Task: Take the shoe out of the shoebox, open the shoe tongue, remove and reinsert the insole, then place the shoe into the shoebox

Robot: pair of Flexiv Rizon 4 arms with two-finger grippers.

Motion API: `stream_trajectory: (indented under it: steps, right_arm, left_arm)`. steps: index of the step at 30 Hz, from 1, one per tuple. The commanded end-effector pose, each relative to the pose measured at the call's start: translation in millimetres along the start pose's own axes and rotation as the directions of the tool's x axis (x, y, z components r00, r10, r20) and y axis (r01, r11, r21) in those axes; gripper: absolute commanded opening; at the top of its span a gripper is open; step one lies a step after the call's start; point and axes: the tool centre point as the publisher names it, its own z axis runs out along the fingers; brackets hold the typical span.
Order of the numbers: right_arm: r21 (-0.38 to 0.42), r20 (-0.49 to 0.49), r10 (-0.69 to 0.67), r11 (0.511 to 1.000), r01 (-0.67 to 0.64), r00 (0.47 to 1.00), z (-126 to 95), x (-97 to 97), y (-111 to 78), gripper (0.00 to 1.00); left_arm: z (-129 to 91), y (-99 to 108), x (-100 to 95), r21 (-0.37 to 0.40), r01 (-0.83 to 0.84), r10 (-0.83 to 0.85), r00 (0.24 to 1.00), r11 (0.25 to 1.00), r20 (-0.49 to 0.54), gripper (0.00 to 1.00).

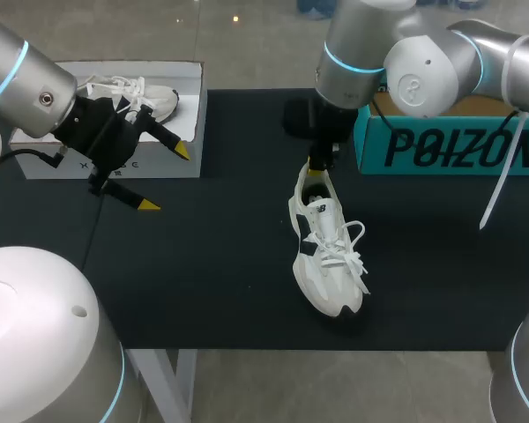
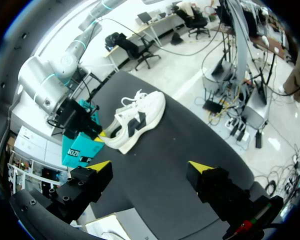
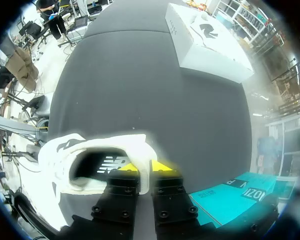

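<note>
A white sneaker with dark side panels hangs over the black mat, toe toward the front edge. My right gripper lifts it by its heel. In the right wrist view the heel collar of the sneaker is pinched between the two yellow tips of the right gripper, one finger inside the shoe and one outside. My left gripper hangs open and empty in front of the white shoebox. From the left wrist, the left gripper faces the sneaker from a distance.
A second white shoe lies inside the white shoebox at the back left. A teal box stands at the back right, behind my right arm. A white strap hangs in front of the teal box.
</note>
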Motion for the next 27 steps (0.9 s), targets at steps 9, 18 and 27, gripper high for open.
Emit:
stream_trajectory:
  steps: [9, 18, 27]
  right_arm:
    - [0.038, 0.075, -0.001, 0.999, -0.002, 0.997, -123.7, -40.7, 1.0, 0.00]
    - [0.012, 0.140, 0.104, 0.994, -0.107, 0.985, -192.2, -94.6, -46.0, 0.00]
    - [-0.013, 0.149, 0.199, 0.980, -0.200, 0.968, -226.4, -131.9, -95.4, 0.00]
  left_arm:
    - [-0.4, -0.6, 0.3, -0.004, 0.000, 0.000, 1.000, 1.000, -0.003, 1.00]
    - [-0.4, -0.6, 0.3, -0.004, 0.000, 0.000, 1.000, 1.000, -0.003, 1.00]
    - [-0.4, -0.6, 0.3, -0.004, 0.000, 0.000, 1.000, 1.000, -0.003, 1.00]
